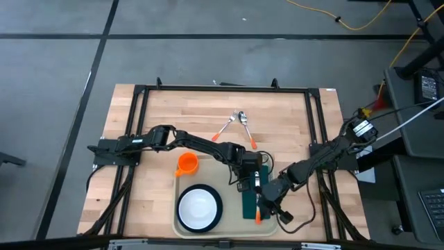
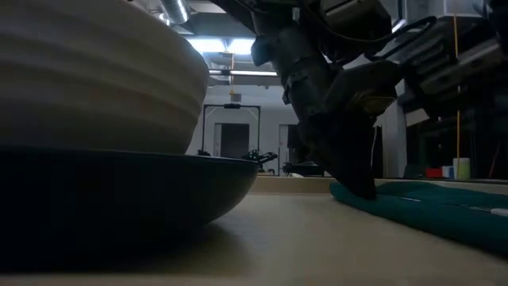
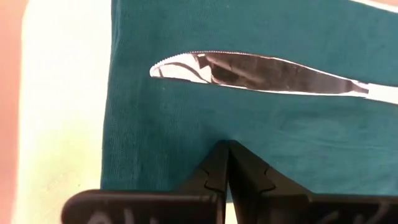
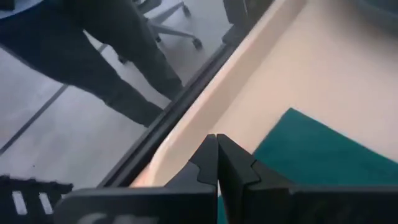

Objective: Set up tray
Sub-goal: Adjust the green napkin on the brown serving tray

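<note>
Nearest the low cam: a ribbed white bowl (image 2: 87, 75) sitting on a dark round plate (image 2: 119, 195), both on the large cream rectangular plastic tray (image 1: 182, 186) at the table's near edge, centre-right. Beside them on the tray lies a dark green rectangular cloth napkin (image 3: 273, 130) w/ a shiny steel knife (image 3: 261, 70) on it.

Left gripper (image 3: 227, 152) has fingers pinched together, tips pressing the napkin, holding nothing visible. Right gripper (image 4: 216, 146) is likewise fully closed, empty, at the napkin's near end by the tray rim.

Judgement: step looks like squaring up napkin/cutlery; best done w/ light downward pressure and short slides, so the knife doesn't skate off.

Around: orange plastic cup (image 1: 187, 163) at the tray's far-left corner; orange-handled utensils (image 1: 236, 127) mid-table, not yet on the tray. The two arms crowd each other over the napkin, so there's a collision risk.
</note>
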